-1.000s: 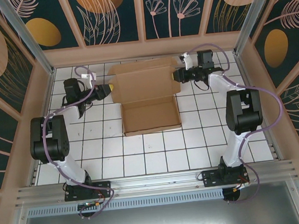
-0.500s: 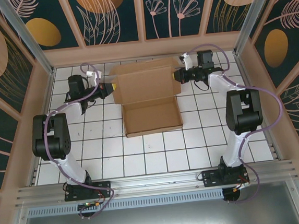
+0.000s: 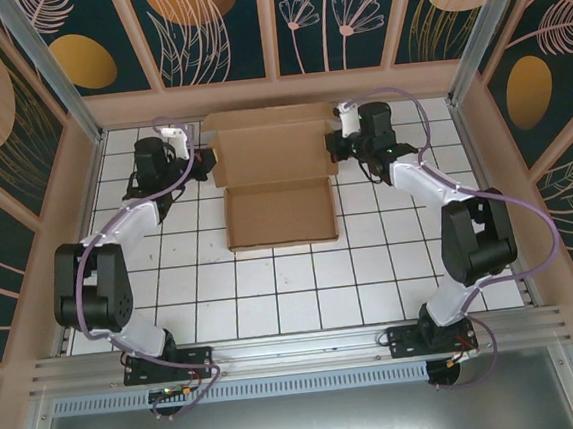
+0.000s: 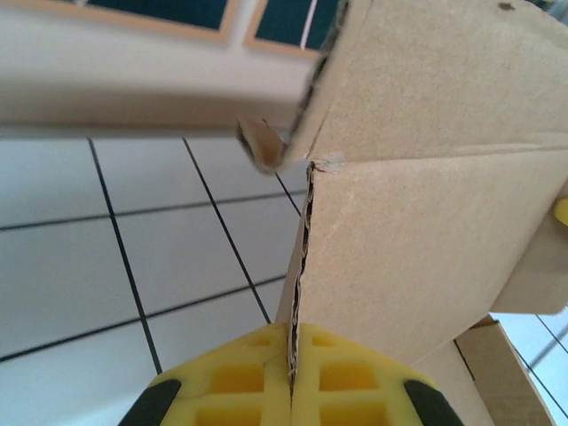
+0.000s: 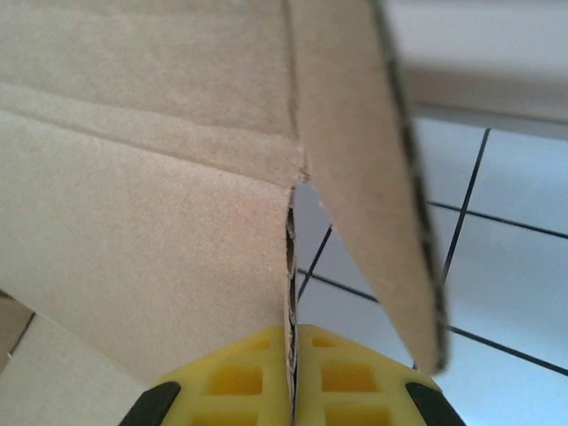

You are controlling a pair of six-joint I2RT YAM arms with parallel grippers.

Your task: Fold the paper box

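The left gripper point(image 4: 291, 390) is pinching the left edge of the box point(image 4: 426, 222) between shut yellow pads. The right gripper point(image 5: 291, 377) is clamping its right edge likewise. The box is sitting open at the table's point(image 3: 273, 286) far middle, its rear panel tilting up.

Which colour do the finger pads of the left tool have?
The left tool has yellow pads; the left wrist view shows them best.

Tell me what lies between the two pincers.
The lid of the box spans that gap, as the top view shows. The left pincer and right pincer are each shut on one of its side edges.
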